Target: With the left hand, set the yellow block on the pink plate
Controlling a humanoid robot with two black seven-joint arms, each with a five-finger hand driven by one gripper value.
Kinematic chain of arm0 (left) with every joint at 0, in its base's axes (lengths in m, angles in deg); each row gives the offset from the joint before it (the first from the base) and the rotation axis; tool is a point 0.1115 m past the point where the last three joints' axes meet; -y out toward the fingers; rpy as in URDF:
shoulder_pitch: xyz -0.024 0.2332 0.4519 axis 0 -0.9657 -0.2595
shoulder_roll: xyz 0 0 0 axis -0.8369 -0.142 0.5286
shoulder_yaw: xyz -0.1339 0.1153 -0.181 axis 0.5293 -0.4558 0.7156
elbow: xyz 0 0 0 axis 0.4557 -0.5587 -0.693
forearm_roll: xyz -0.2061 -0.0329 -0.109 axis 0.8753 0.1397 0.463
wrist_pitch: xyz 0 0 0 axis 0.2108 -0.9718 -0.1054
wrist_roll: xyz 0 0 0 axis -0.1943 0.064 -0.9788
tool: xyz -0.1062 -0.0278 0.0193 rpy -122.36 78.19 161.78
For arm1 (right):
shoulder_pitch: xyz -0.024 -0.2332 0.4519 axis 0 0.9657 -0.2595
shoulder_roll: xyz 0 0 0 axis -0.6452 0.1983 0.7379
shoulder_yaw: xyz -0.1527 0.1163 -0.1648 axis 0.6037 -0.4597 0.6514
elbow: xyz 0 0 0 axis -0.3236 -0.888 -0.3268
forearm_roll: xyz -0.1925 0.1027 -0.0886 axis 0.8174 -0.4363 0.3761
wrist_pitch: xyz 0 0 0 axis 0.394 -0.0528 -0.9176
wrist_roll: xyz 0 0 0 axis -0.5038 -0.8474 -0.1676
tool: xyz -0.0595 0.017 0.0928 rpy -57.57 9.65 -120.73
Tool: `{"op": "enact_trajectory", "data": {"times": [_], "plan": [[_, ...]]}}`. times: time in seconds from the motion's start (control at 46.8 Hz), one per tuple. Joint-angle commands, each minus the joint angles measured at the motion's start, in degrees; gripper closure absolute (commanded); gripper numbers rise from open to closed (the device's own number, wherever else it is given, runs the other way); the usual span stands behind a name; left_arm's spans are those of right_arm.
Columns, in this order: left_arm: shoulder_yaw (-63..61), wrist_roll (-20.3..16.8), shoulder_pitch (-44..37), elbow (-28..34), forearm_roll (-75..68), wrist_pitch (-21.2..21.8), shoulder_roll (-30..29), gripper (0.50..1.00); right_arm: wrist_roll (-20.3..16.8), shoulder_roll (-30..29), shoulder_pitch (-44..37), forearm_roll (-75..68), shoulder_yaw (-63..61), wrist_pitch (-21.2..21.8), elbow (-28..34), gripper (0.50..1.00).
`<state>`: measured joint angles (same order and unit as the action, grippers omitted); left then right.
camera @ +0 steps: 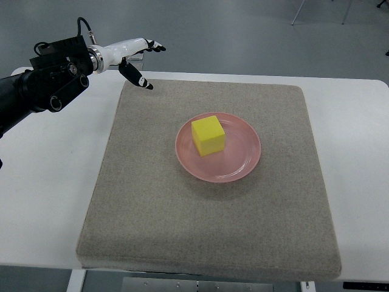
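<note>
- White tabletop [364,182] carries a grey felt-like mat [152,213] that covers most of the working area; bare grey floor shows beyond the far edge.
- At the middle of the mat sits the pink plate [243,167], and the yellow block [208,135] rests on it, slightly toward the plate's far-left part, so the placing looks done.
- By its look, the block is a light, stiff cube, probably foam or plastic, with flat matte faces that should not slip; two opposite side faces are the natural hold, since its top and sides stand clear of the plate's shallow rim.
- Judging by its gloss, the plate is hard and smooth and could slide on a nudge, though the mat likely damps that.
- Over the mat's far-left corner hovers the left hand [130,58], well apart from the plate, fingers [137,76] spread and holding nothing.
- No right arm shows.
- Open mat lies all around the plate, with the widest room on the near side; the mat's edges and the tabletop's margins are unobstructed.
</note>
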<state>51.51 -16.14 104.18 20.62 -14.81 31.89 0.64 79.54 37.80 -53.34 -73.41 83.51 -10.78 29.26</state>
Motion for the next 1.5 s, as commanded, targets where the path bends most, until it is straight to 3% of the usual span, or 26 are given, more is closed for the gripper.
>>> {"op": "enact_trajectory", "data": {"times": [0.0, 0.15, 0.278, 0.534, 0.833, 1.153, 1.474], "plan": [[-0.02, 0.18, -0.85, 1.93, 4.9, 0.3, 0.05, 0.542, -0.01, 0.0, 0.0, -0.06, 0.0, 0.0, 0.0, 0.576], [-0.1, 1.41, -1.47, 6.5, 15.88, 0.65, 1.54, 0.542, -0.01, 0.0, 0.0, 0.03, 0.0, 0.0, 0.0, 0.576], [-0.02, 4.57, -1.56, 8.7, 28.79, 0.74, 2.86, 0.542, -0.01, 0.0, 0.0, 0.03, 0.0, 0.0, 0.0, 0.576], [0.16, 7.13, -3.4, 9.41, 54.73, 4.69, 4.09, 0.542, -0.01, 0.0, 0.0, 0.03, 0.0, 0.0, 0.0, 0.576], [7.35, 10.64, -5.77, 9.76, 68.46, 6.02, 4.97, 0.542, -0.01, 0.0, 0.0, 0.03, 0.0, 0.0, 0.0, 0.576], [22.3, 11.35, -8.85, 9.76, 68.46, 2.06, 5.59, 0.542, -0.01, 0.0, 0.0, 0.03, 0.0, 0.0, 0.0, 0.576], [29.51, 9.06, -11.05, 9.85, 68.37, -12.0, 5.59, 0.542, -0.01, 0.0, 0.0, 0.03, 0.0, 0.0, 0.0, 0.576]]}}
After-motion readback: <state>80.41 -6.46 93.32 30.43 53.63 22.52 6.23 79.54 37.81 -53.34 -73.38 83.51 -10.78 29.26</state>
